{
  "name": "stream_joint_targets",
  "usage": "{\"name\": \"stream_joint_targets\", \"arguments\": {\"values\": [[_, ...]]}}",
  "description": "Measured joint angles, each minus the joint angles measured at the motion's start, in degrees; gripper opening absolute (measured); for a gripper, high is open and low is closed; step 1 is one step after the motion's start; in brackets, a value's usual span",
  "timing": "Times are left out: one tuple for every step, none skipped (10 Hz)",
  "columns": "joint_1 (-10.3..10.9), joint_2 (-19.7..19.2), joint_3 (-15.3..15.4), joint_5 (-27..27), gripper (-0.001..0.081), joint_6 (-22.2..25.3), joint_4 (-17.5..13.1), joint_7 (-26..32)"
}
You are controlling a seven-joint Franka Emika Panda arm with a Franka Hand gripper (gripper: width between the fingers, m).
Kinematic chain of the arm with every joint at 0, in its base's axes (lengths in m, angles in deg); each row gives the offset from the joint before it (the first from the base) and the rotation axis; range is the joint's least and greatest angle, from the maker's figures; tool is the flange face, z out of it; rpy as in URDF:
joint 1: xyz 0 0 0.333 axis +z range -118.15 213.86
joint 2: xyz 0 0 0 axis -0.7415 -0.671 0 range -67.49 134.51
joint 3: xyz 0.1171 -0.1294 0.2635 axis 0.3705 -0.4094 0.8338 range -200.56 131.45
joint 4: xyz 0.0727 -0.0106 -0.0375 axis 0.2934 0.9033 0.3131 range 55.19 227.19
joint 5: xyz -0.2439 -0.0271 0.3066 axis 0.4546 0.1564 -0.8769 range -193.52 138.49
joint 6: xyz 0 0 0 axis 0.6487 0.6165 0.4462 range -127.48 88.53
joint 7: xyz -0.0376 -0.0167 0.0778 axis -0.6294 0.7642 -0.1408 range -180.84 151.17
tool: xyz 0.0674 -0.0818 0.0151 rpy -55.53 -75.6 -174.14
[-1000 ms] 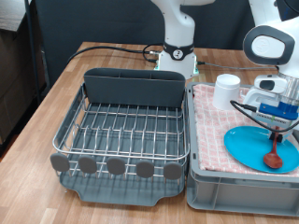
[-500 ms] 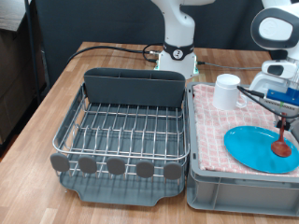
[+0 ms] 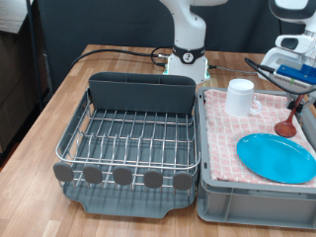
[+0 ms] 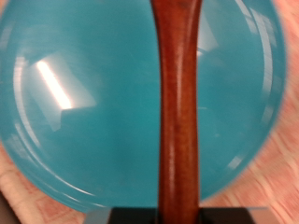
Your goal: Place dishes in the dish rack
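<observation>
My gripper (image 3: pixel 299 92) is at the exterior view's right edge, shut on the handle of the reddish-brown wooden spoon (image 3: pixel 286 126). The spoon hangs bowl-down in the air above the light-blue plate (image 3: pixel 276 158). In the wrist view the spoon handle (image 4: pixel 177 103) runs between my dark fingertips (image 4: pixel 140 216), with the plate (image 4: pixel 75 103) filling the background. The white mug (image 3: pixel 240 97) stands upside down behind the plate. The dark grey dish rack (image 3: pixel 84 133) with a wire grid and a cutlery box (image 3: pixel 141 94) sits to the exterior view's left and holds nothing.
Plate and mug rest in a grey crate (image 3: pixel 222 193) lined with pink checked cloth, right beside the rack. Round grey knobs (image 3: pixel 121 176) line the rack's near edge. The robot base (image 3: pixel 185 59) and cables stand behind on the wooden table (image 3: pixel 59 99).
The gripper has risen, lifting the spoon off the plate into the air. Plate, mug and rack have not moved.
</observation>
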Motion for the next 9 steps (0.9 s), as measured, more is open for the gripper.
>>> {"name": "stream_joint_targets", "arguments": {"values": [[0.0, 2.0, 0.0, -1.9, 0.0092, 2.1, 1.3, -3.8], [0.0, 1.7, 0.0, -1.5, 0.0092, 1.2, 1.3, -2.2], [0.0, 2.1, -0.3, -1.5, 0.0092, 1.0, 1.8, -3.2], [-0.1, 3.5, -1.0, -1.6, 0.0092, 1.1, 3.2, -6.2], [-0.1, 5.4, -1.5, -1.6, 0.0092, 1.2, 5.0, -9.5], [-0.2, 7.3, -2.0, -2.4, 0.0092, 1.3, 6.9, -12.8], [-0.2, 9.2, -2.5, -3.7, 0.0092, 1.9, 8.6, -15.8], [-0.2, 10.9, -3.0, -5.3, 0.0092, 3.5, 10.1, -18.3], [-0.2, 12.8, -3.2, -6.7, 0.0092, 4.5, 11.5, -20.7]]}}
